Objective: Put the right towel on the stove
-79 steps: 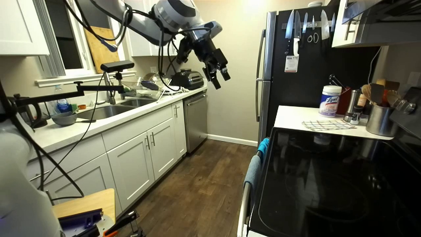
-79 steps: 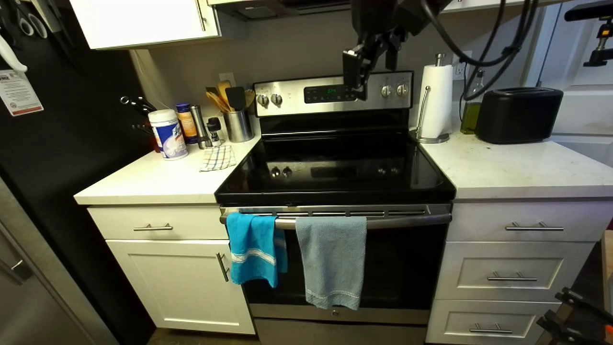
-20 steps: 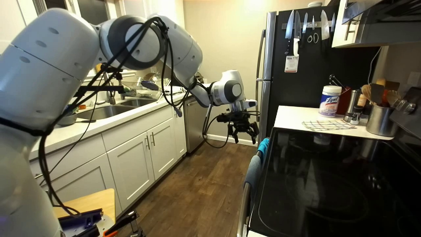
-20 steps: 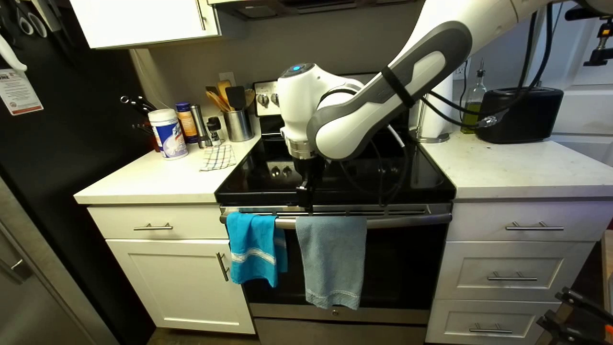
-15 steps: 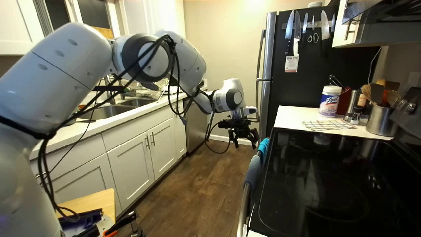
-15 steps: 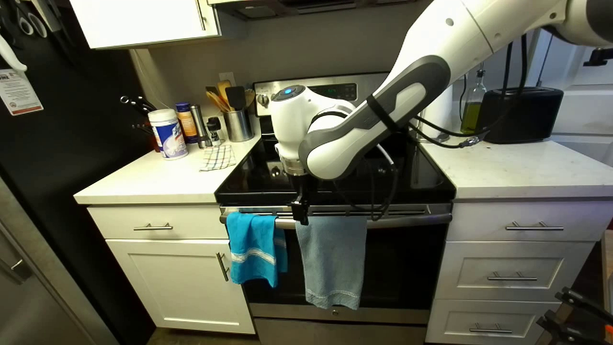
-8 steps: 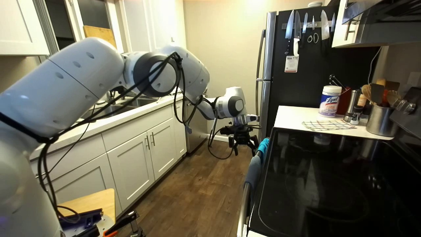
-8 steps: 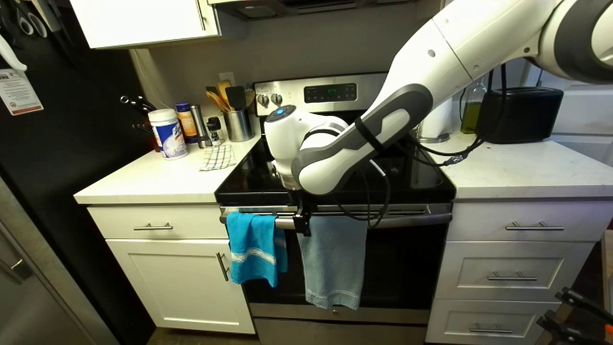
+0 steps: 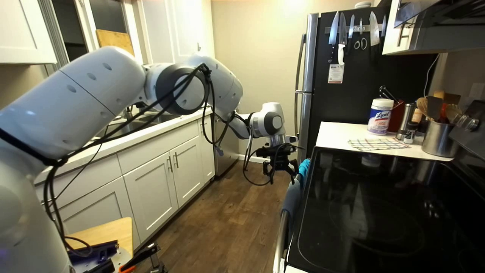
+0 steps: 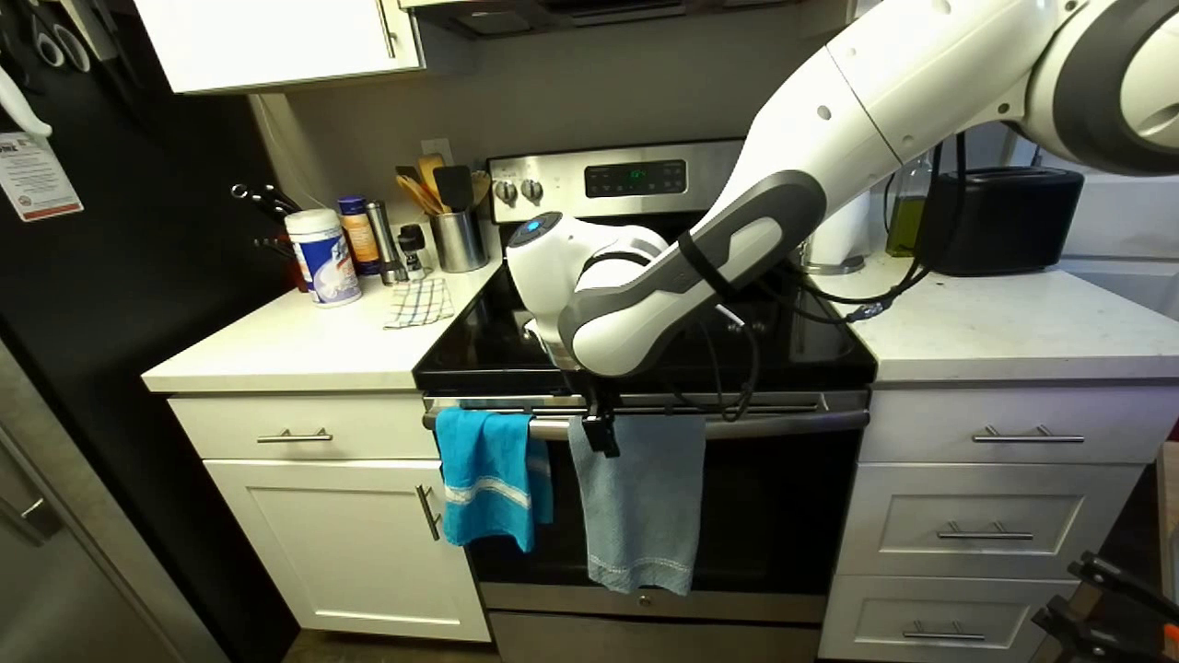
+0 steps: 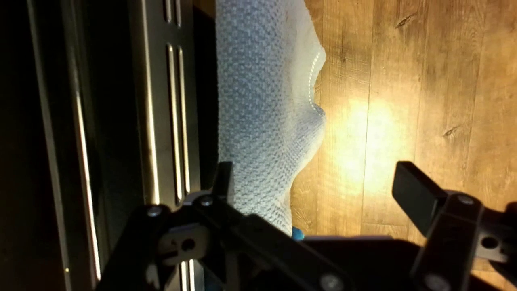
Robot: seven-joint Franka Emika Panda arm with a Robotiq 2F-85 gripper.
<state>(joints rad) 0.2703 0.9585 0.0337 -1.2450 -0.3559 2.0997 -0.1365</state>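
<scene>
The right towel (image 10: 645, 516) is grey-blue and hangs over the oven handle (image 10: 783, 424); it also shows in an exterior view (image 9: 291, 199) and in the wrist view (image 11: 254, 101). My gripper (image 9: 282, 180) is open and empty, pointing down at the towel's end nearer the bright blue towel (image 10: 484, 479). In the wrist view my gripper (image 11: 317, 180) has one finger (image 11: 224, 180) at the towel's stove-side edge. The other finger (image 11: 418, 198) is over the floor. I cannot tell whether a finger touches the towel. The stove (image 9: 371, 216) has a black glass top.
The counter beside the stove holds a wipes canister (image 10: 322, 258), a utensil holder (image 10: 459, 241) and a checked cloth (image 10: 420, 304). A toaster (image 10: 999, 221) stands on the counter across the stove. The fridge (image 9: 360, 83) rises behind my gripper.
My arm has come down from high up to the oven handle. In the last half second the gripper has shifted slightly from beside the grey-blue towel's edge onto it. The towels have not moved.
</scene>
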